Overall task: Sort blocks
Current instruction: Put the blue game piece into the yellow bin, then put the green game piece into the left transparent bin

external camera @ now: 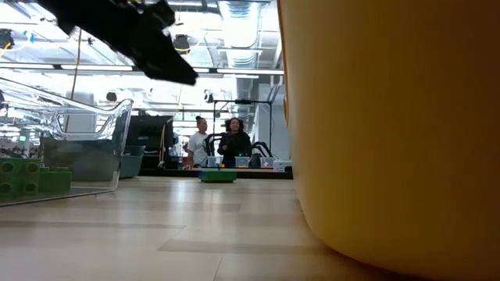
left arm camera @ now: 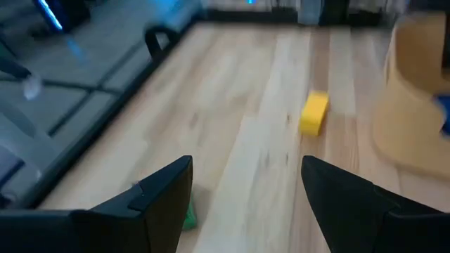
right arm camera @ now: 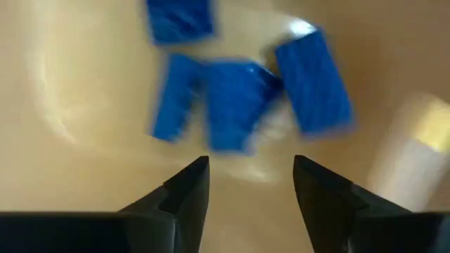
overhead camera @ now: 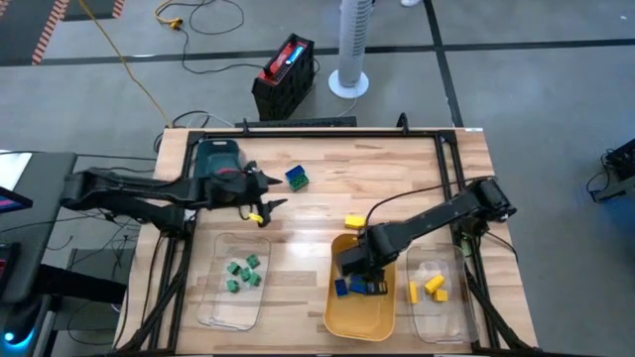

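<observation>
- Right gripper (right arm camera: 249, 184): fingers spread, holding nothing, inside the yellow tray (overhead camera: 359, 307).
- Just beyond its tips: four blue blocks (right arm camera: 235, 98), bunched together.
- Left gripper (left arm camera: 246, 190): fingers spread, empty, above the table (overhead camera: 317, 188); one yellow block (left arm camera: 313, 112) ahead.
- Farther off: five green blocks (overhead camera: 242, 273), three yellow blocks (overhead camera: 428, 288), in clear trays (overhead camera: 223, 312).

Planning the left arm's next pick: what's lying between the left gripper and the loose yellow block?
Only bare table lies between the open left gripper and the loose yellow block, as the left wrist view shows.
</observation>
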